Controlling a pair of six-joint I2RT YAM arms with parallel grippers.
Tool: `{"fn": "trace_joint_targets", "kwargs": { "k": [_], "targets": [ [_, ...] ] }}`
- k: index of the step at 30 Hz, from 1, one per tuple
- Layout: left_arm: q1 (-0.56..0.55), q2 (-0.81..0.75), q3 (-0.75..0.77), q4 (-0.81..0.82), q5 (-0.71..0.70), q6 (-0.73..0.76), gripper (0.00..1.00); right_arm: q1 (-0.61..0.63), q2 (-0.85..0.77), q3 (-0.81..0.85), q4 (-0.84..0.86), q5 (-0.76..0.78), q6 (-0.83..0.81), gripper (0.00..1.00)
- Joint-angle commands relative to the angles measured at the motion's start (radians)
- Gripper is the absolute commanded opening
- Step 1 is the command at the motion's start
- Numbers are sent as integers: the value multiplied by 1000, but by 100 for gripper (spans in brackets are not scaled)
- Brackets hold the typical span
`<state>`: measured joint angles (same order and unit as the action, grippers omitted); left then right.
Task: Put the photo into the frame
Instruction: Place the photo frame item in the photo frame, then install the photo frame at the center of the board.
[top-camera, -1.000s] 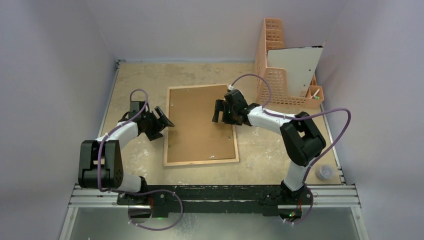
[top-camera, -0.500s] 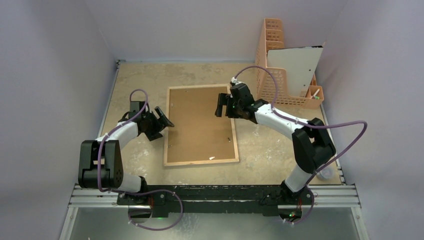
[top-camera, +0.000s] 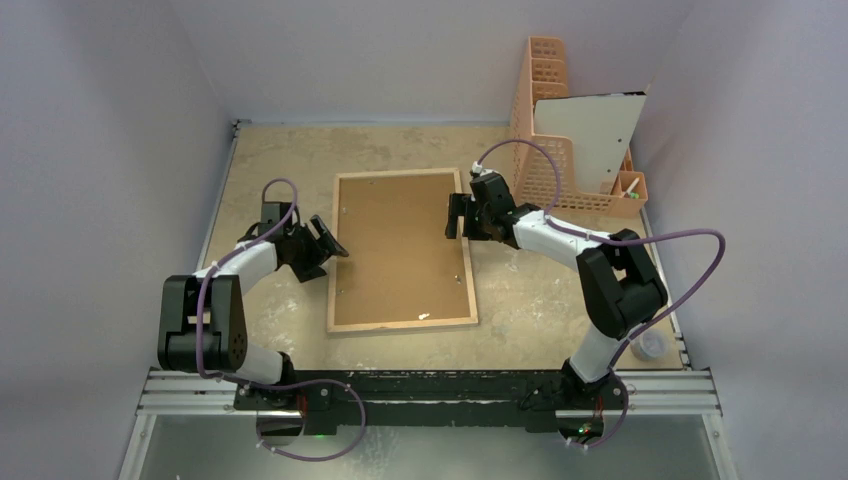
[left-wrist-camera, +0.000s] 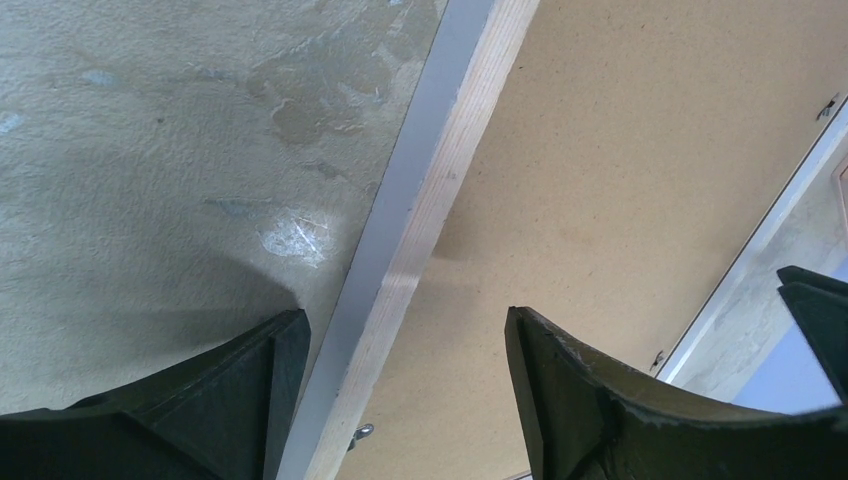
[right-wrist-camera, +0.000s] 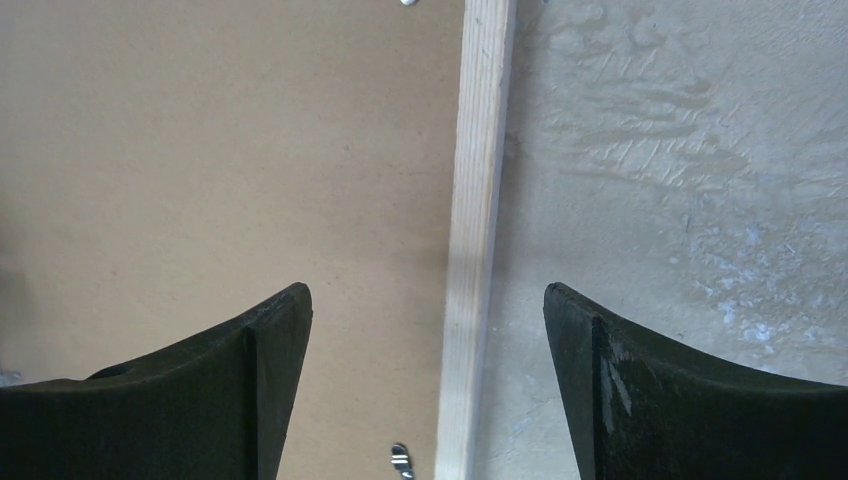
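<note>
The frame (top-camera: 400, 324) lies face down mid-table, its light wood rim around the brown backing board (top-camera: 400, 245). My left gripper (top-camera: 328, 240) is open, its jaws either side of the frame's left rim (left-wrist-camera: 430, 190) with the backing board (left-wrist-camera: 620, 150) beyond; left gripper (left-wrist-camera: 402, 318) holds nothing. My right gripper (top-camera: 458, 216) is open over the right rim (right-wrist-camera: 480, 150), one jaw above the backing board (right-wrist-camera: 220, 150), the other above the table; right gripper (right-wrist-camera: 425, 292) is empty. A large white sheet (top-camera: 590, 130) leans in the basket; I cannot tell if it is the photo.
An orange slotted basket (top-camera: 545, 110) stands at the back right and holds the white sheet. A small clear cup (top-camera: 650, 345) sits near the right front edge. Small metal tabs (right-wrist-camera: 400, 460) show along the frame's inner rim. Grey walls enclose the table.
The right gripper has moved right and slightly away, from over the backing board to the frame's right rim. The left gripper and the frame have stayed put.
</note>
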<state>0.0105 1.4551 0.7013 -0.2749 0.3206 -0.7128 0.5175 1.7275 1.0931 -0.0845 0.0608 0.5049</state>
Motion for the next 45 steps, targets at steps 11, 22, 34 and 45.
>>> {"fn": "trace_joint_targets", "kwargs": {
  "k": [11,22,34,45],
  "targets": [
    [-3,85,60,-1,65,41,56,3,-108,-173,30,-58,-117,86],
    [-47,60,-7,59,212,26,29,31,-301,-236,151,-139,94,76],
    [-71,33,-52,29,183,36,10,279,-122,-297,579,-308,482,39],
    [-84,46,47,23,48,45,48,294,201,87,480,-235,475,49]
  ]
}}
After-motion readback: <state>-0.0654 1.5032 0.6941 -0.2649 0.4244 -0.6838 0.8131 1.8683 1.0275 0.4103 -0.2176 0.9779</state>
